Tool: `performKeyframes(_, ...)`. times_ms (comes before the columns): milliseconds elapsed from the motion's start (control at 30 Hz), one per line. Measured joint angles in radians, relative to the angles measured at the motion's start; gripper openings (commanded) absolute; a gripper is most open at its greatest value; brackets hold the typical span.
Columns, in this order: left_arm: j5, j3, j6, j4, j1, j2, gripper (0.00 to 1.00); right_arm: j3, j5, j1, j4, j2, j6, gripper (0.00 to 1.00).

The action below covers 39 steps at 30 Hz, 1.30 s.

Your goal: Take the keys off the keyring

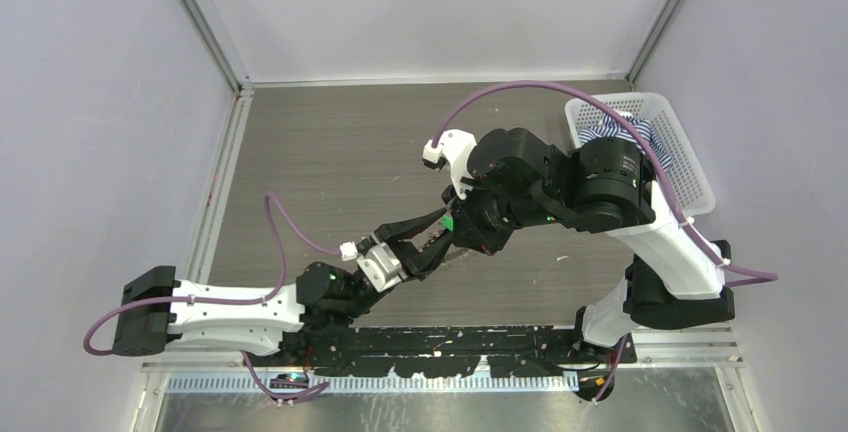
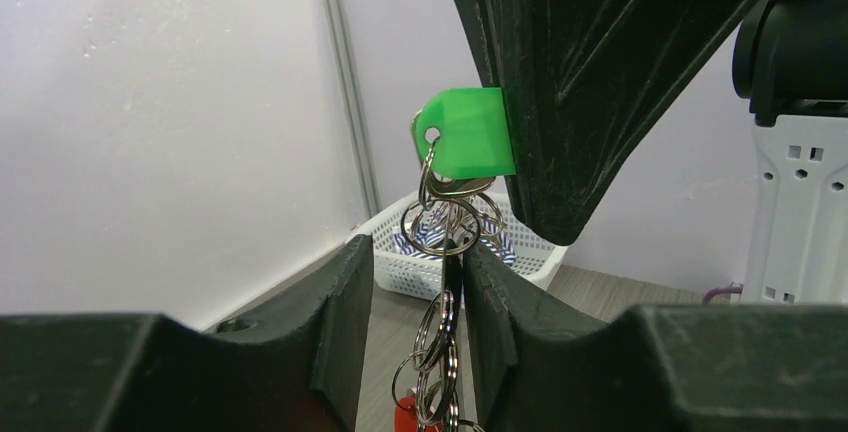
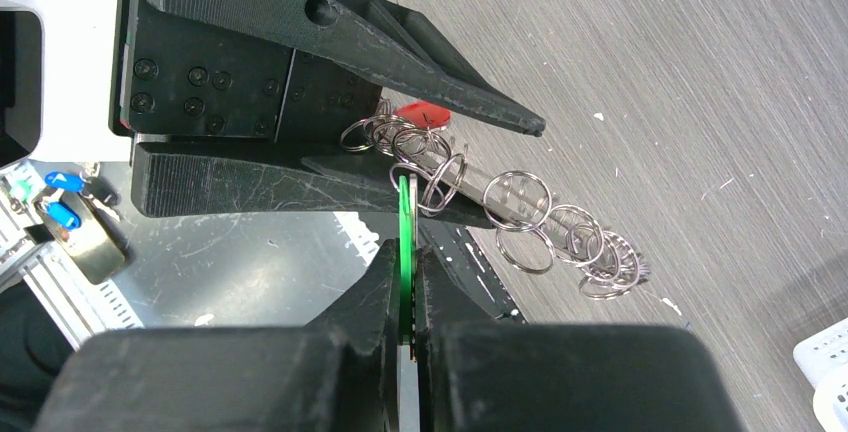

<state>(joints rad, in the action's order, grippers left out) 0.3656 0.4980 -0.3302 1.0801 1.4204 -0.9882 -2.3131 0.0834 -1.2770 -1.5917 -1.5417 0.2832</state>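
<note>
My right gripper [image 3: 403, 252] is shut on the green-headed key [image 3: 404, 222], edge-on between its pads and held above the table. In the left wrist view the green head [image 2: 465, 132] sticks out from under the right finger. A chain of linked silvery rings, the keyring [image 2: 445, 227], hangs from it. The chain runs down between the fingers of my left gripper [image 2: 415, 252], which stand apart. It lies against the right-hand finger [image 2: 490, 302], with a gap on the other side. A red key head [image 3: 420, 112] sits low in the chain. Both grippers meet mid-table [image 1: 440, 234].
A white mesh basket [image 1: 690, 167] with striped cloth stands at the back right, also in the left wrist view [image 2: 395, 267]. Blue-headed keys [image 3: 60, 217] and an oblong metal thing lie by the near rail. The free end of the ring chain [image 3: 600, 257] dangles over the wood-grain table.
</note>
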Motion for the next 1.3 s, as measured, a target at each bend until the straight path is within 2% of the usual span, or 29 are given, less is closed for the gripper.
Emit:
performKeyframes(233, -0.021, 0.0, -0.003, 0.0, 0.0, 0.001, 0.39, 0.0, 0.0, 0.0, 0.0, 0.0, 0.001, 0.01)
performKeyframes(600, -0.029, 0.001, -0.003, 0.004, 0.011, -0.001, 0.45, 0.0, 0.001, 0.0, 0.0, -0.001, 0.004, 0.01)
performKeyframes(1300, 0.103, 0.005, -0.027, 0.065, 0.041, -0.015, 0.53, -0.047, 0.08, 0.0, 0.0, -0.036, 0.019, 0.01)
